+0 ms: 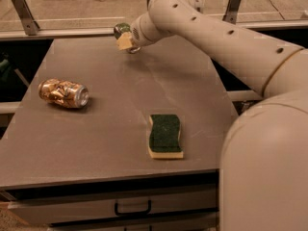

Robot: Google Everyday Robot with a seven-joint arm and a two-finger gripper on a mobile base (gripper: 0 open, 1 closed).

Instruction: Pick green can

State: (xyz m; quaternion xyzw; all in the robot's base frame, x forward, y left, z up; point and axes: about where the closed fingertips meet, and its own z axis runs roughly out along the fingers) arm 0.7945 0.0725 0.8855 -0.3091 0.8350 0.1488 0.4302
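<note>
The green can [121, 30] is at the far edge of the grey table [96, 129], near the middle. Only its green top part and a silver end show, because my gripper [126, 41] is shut around it. A cream fingertip [125, 43] lies across the can's body. The can looks tilted and slightly above the table top. The arm reaches in from the right and hides the rest of it.
A dented gold-brown can [63, 93] lies on its side at the left of the table. A green and yellow sponge [165, 135] lies near the front middle. A rail and glass panels [57, 30] run behind the table. A drawer handle [132, 208] is below the front edge.
</note>
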